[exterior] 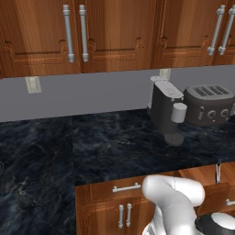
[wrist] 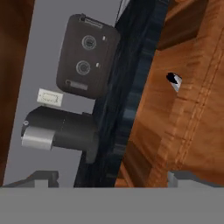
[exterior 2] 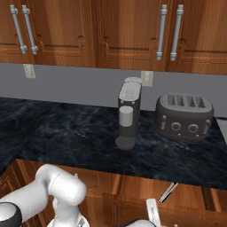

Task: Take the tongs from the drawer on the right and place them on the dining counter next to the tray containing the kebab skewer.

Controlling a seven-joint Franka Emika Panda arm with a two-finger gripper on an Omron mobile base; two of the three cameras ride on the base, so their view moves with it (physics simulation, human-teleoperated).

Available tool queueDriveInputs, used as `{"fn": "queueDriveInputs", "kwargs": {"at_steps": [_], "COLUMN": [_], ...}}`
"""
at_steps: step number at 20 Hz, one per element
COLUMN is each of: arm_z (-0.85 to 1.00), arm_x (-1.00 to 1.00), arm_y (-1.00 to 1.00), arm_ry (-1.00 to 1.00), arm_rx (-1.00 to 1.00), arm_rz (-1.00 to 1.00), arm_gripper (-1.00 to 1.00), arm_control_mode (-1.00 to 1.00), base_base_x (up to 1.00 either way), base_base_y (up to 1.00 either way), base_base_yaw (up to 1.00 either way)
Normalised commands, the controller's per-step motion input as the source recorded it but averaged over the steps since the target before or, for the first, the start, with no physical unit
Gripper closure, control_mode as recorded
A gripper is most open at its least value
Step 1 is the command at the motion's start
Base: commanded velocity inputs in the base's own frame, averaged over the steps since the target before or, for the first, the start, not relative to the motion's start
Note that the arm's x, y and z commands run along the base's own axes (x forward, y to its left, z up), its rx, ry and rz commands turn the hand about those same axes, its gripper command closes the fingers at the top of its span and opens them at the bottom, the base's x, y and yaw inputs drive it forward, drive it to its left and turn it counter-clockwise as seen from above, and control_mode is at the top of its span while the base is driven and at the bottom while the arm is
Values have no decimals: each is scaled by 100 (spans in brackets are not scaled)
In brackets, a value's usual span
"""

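Sitting pulled out below the counter edge in the right base view, the shallow reddish-brown wooden drawer (exterior 2: 190,193) is showing the slim dark metal tongs (exterior 2: 168,192) lying inside it, slanted and untouched; judging from that, the opening step is looking done, while the grasp, the lift, the carry and the placing beside the tray are all remaining. In the hand view the claw (wrist: 111,178) is standing released, its 2 dark tips spread wide with nothing between them, facing the drawer's wooden front and a small glint of the tongs; whether it is over the drawer yet I cannot tell.

The black stone counter with faint blue-white veining (exterior: 55,151) is carrying 2 appliances: a dark grey coffee machine with a pale cup part (exterior 2: 128,113) and, just to its right, a dark 4-slot toaster with round knobs (exterior 2: 184,116), both standing near the grey back wall (exterior: 92,94). Above the wall, reddish-brown cabinet doors with vertical silver handles (exterior: 75,32) are running across the room; cream wall sockets (exterior: 33,84) are sitting on the grey strip. Below the counter, another closed drawer with a short silver bar handle (exterior: 126,187) is showing on the left.
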Motion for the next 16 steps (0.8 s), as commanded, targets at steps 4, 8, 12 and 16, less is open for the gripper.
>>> {"fn": "queueDriveInputs", "kwargs": {"at_steps": [4, 8, 12, 16], "arm_z": [15, 11, 6, 3], "arm_x": [16, 24, 35, 37], "arm_y": [22, 17, 5, 0], "arm_ry": [25, 24, 23, 24], "arm_rx": [-5, -3, 0, 0], "arm_rz": [0, -1, -1, 0], "arm_gripper": [-100, -100, -100, -100], "arm_control_mode": [-100, -100, -100, -100], "base_base_x": [0, 0, 0, 0], "base_base_y": [0, 0, 0, 0], "base_base_yaw": [0, 0, 0, 0]}}
